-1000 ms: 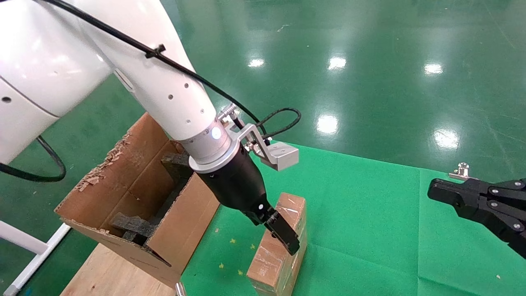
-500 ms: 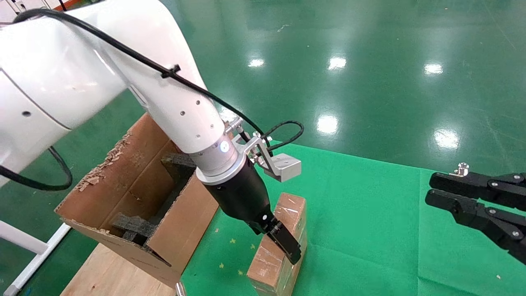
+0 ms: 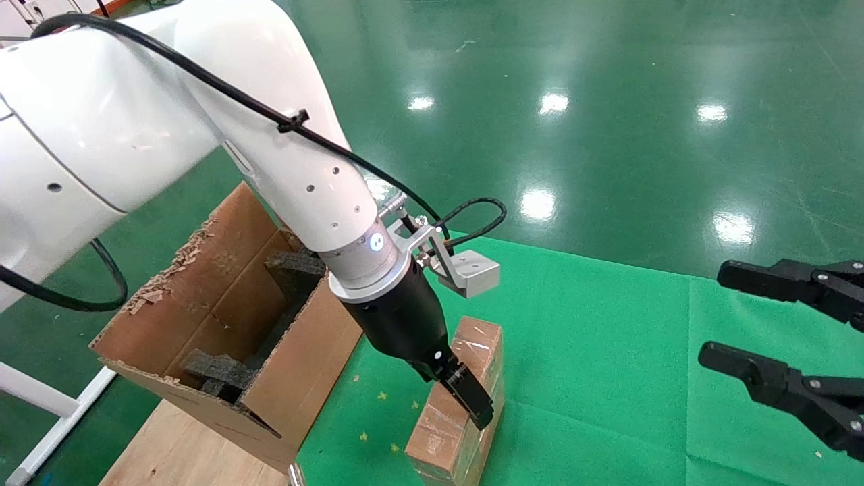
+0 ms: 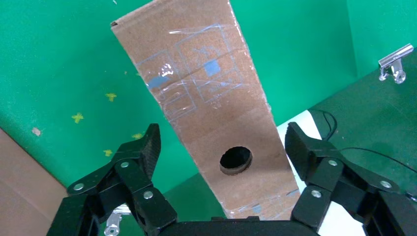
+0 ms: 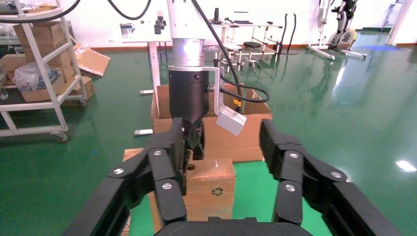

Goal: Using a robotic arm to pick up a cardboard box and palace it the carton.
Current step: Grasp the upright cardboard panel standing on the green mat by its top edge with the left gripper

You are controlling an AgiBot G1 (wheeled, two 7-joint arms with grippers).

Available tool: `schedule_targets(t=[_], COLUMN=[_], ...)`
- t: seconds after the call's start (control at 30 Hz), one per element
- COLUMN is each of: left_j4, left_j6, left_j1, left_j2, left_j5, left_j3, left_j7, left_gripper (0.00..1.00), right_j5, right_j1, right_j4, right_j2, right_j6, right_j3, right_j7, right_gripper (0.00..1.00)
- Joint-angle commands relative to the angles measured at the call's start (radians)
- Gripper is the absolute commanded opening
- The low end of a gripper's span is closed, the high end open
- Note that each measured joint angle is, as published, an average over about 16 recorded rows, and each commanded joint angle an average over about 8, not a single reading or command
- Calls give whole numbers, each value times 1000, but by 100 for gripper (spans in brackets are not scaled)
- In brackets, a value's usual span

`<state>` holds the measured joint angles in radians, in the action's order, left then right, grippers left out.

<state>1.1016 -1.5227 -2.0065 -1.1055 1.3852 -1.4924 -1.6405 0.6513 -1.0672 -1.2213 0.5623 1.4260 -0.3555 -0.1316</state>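
Two wide-open fingers of the left gripper (image 4: 222, 147) straddle the cardboard box (image 4: 206, 93) at frame centre; squaring on its narrow edge before closing should prevent slipping.

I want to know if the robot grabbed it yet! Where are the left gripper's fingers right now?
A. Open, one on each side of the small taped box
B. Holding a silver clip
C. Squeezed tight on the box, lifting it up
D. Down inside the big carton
A: the left gripper is open, a finger on either side of the cardboard box, not touching it.
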Motion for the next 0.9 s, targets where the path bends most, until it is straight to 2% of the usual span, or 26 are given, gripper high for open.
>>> schedule_targets(t=[0.03,0.9], left_j4=[0,0], left_j6=[0,-1], left_j1=[0,-4], left_j2=[1,9], left_j5=[-1,-7], left_j3=[1,7], left_j7=[0,3], left_gripper=[0,0], right_j5=[0,0], right_j1=[0,0], right_j4=[0,0], right_j2=[0,0], right_j6=[0,0], right_j3=[0,0], right_j7=[0,0], right_gripper=[100,100])
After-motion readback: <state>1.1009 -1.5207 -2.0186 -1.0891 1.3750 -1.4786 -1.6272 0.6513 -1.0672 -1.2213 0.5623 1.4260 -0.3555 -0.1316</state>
